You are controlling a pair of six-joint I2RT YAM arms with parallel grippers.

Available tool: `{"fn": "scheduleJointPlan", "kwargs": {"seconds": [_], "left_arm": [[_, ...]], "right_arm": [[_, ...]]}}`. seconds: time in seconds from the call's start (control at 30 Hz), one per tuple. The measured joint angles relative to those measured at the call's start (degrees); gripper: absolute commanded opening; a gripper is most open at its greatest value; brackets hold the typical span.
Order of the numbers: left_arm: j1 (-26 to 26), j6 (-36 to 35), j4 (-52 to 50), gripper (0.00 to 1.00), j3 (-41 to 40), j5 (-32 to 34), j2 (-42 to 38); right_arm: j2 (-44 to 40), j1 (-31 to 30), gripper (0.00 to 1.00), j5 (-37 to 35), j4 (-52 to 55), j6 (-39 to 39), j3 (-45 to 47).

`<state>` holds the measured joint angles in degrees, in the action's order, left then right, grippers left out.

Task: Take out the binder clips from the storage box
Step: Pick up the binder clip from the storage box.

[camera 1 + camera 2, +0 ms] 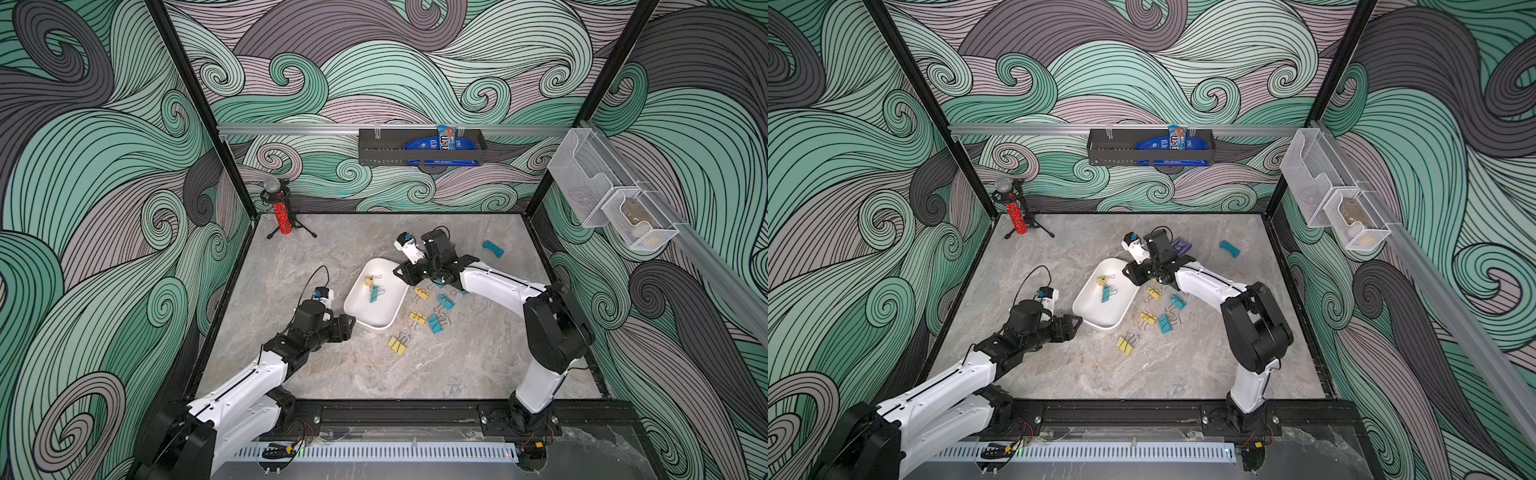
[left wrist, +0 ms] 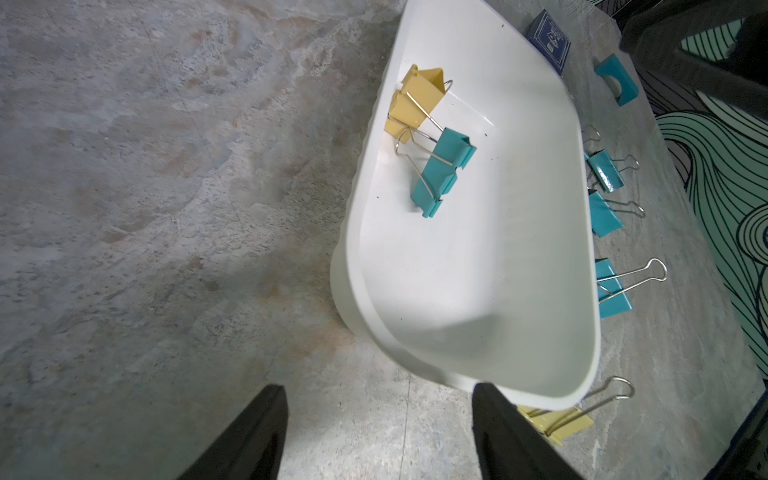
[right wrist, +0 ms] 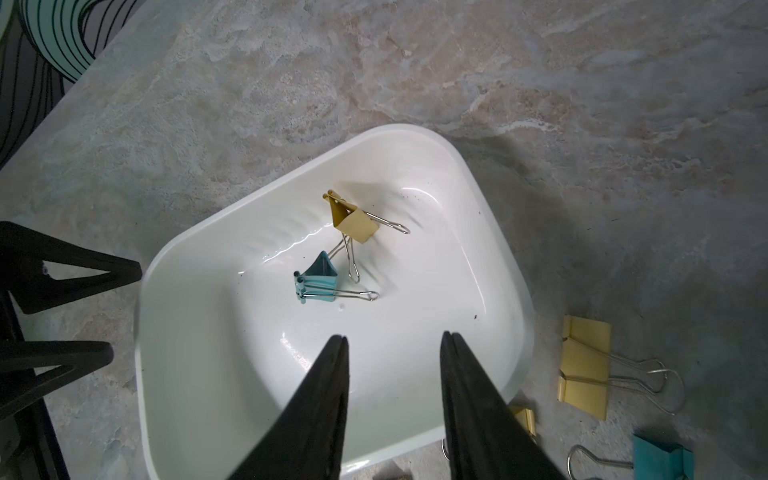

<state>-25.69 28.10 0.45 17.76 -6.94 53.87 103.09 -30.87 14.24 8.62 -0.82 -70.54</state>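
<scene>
Right gripper [image 3: 392,336] hangs over the storage box [image 1: 365,309] mid-tabletop [image 1: 353,374], jaws part-open, empty; best drop onto the teal clip [image 3: 318,278], pinching its body (wire loops would slip). Box holds only that and a yellow clip [image 3: 353,222]; other binder clips [image 1: 435,325] lie outside, toward the tabletop's right edge. Left gripper [image 2: 376,386], parted and empty, sits at the box's near corner.

Half hidden behind right arm [image 1: 1204,282]: card box [image 1: 1183,246], 2 o'clock of storage box [image 1: 1117,311]; cut by frame edge: teal clip [image 3: 663,461]; contents too blurred: mesh basket [image 1: 640,226]
</scene>
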Motion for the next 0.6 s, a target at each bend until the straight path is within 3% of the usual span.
{"fn": "scheduleJointPlan", "kwargs": {"seconds": [0.6], "left_arm": [[0.00, 0.00, 0.02, 0.73, 0.00, 0.00, 0.04]], "right_arm": [[10.97, -3.96, 0.39, -0.48, 4.07, 2.21, -7.69]]}}
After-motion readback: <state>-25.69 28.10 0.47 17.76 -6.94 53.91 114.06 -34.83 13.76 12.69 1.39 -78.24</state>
